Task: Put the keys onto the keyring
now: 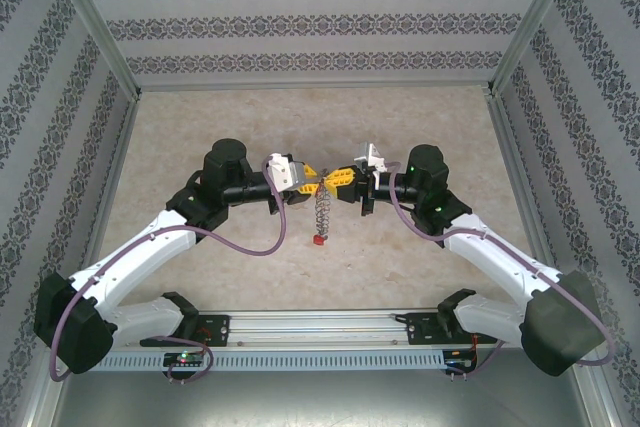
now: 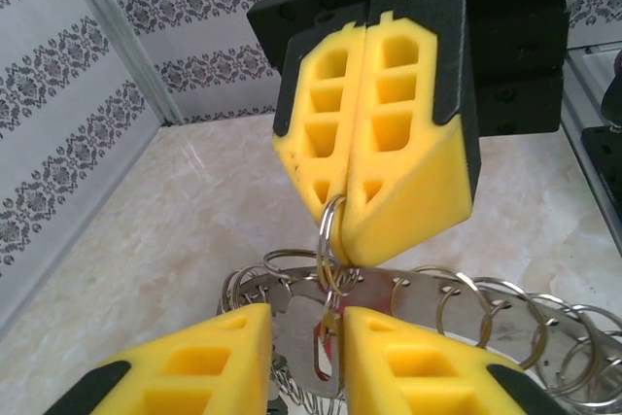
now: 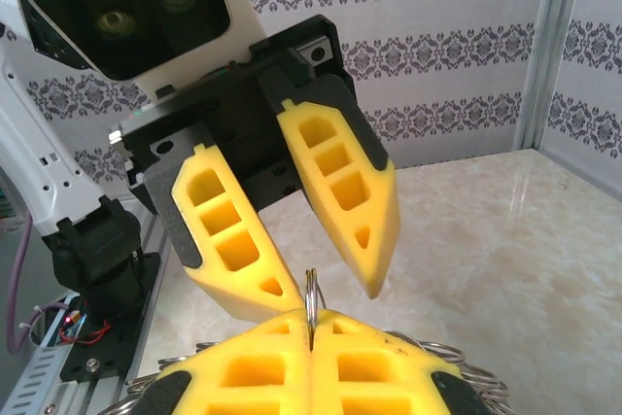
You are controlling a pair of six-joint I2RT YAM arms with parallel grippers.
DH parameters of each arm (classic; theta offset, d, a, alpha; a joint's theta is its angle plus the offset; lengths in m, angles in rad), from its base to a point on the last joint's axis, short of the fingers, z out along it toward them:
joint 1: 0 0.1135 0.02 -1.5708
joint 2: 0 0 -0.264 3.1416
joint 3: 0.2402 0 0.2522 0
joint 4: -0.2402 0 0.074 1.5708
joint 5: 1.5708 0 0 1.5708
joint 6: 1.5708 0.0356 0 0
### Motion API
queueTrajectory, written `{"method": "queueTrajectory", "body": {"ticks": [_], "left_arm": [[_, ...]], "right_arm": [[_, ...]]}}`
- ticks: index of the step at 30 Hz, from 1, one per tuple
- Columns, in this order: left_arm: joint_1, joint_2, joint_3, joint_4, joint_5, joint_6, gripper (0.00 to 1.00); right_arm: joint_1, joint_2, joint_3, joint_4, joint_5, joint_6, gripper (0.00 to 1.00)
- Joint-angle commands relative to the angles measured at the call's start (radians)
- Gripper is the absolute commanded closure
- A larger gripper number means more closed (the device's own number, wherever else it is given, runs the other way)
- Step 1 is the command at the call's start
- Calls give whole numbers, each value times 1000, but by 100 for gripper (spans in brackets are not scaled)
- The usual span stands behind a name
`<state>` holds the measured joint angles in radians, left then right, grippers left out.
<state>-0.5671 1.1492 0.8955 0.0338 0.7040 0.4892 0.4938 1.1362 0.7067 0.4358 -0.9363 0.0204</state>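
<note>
Top external view: the left gripper point(image 1: 320, 183) and the right gripper point(image 1: 340, 179) meet tip to tip at frame centre above the pale marbled surface point(image 1: 200, 127). The silvery-grey metal keyring with a scalloped, chain-like rim point(image 1: 322, 209) hangs below them, with a tiny red-headed key point(image 1: 319, 241) at its lowest point. Bare surface lies on every side, and the patterned walls point(image 1: 60, 97) and the rail point(image 1: 320, 325) at the lower edge are well apart from both grippers. Left wrist view: the right gripper point(image 2: 342, 240), upper centre, has its yellow fingers together, clamped on a thin silver split ring point(image 2: 328, 225). The left gripper's fingers point(image 2: 194, 362), at the lower edge, stand apart on either side of a flat silver blade point(image 2: 313, 342); contact is not discernible. The keyring point(image 2: 466, 293) spreads behind, at lower right. Likely hazard: an off-centre closure would push the blade aside or snag neighbouring loops. Right wrist view: the right gripper point(image 3: 313, 323), lower centre, pinches the split ring point(image 3: 311, 289) edge-on, and the left gripper point(image 3: 326, 291) is parted just behind it. The pinch is narrow, so a sideways pull could twist the ring free and drop the bunch.
</note>
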Motion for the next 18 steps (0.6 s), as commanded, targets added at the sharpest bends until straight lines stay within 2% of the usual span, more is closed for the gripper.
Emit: {"method": "queueTrajectory", "body": {"ticks": [1, 6, 8, 10, 13, 18], "left_arm": [[6, -23, 24, 8, 30, 20, 75], [6, -20, 30, -6, 40, 22, 84], [6, -17, 32, -12, 43, 23, 95], [5, -17, 33, -14, 47, 24, 100], [4, -22, 31, -15, 32, 23, 100], [-13, -28, 13, -17, -58, 33, 100]], "right_arm": [[9, 0, 43, 34, -29, -3, 100], [14, 4, 54, 24, -26, -14, 100], [18, 6, 56, 24, -16, -16, 100], [27, 8, 59, 24, 0, -15, 100], [50, 10, 57, 41, 79, 8, 100], [84, 11, 40, 143, 237, 119, 100]]}}
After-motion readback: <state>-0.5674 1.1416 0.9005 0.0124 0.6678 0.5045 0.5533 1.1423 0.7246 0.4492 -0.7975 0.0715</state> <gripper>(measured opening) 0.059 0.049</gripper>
